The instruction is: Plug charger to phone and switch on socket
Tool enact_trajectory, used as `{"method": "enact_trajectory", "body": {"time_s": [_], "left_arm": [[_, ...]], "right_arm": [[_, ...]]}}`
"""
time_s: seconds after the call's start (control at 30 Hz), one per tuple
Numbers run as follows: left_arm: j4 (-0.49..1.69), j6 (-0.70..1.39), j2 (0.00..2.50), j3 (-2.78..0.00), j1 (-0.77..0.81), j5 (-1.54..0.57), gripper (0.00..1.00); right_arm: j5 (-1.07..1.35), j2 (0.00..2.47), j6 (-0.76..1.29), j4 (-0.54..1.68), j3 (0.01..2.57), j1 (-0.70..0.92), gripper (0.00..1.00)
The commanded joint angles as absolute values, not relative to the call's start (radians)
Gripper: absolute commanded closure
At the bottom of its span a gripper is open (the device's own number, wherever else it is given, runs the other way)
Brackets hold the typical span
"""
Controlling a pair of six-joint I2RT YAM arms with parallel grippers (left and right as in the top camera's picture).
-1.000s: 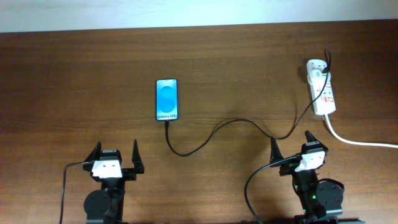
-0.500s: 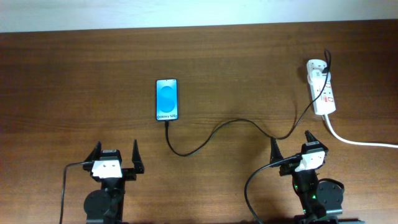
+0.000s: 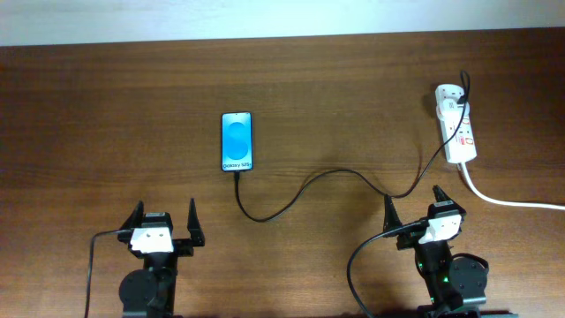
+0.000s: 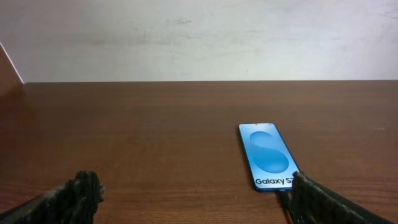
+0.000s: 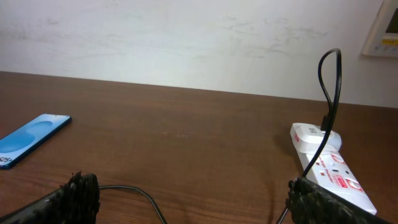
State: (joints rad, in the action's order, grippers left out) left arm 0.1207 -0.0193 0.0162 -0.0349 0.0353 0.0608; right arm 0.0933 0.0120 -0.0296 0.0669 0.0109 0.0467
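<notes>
left end effector spread | right end effector spread | charger runs from phone to socket

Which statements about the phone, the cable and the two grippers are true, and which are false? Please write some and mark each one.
1. The phone shows a lit blue screen. True.
2. The left gripper holds the charger. False: it is open and empty, apart from the cable.
3. The charger runs from the socket to the phone's near edge. True.
4. The right gripper is shut. False: it is open and holds nothing.
</notes>
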Motion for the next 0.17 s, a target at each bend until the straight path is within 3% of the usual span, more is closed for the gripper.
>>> {"method": "enact_trajectory", "body": {"time_s": [0.0, 0.13], "left_arm": [[0.122, -0.031, 0.007, -0.03, 0.03, 0.068, 0.01], [0.122, -0.031, 0.007, -0.03, 0.03, 0.068, 0.0]], "right_arm": [[0.085, 0.004, -0.03, 0.072, 0.006, 0.055, 0.02], [0.085, 0.004, -0.03, 0.072, 0.006, 0.055, 0.01]]}}
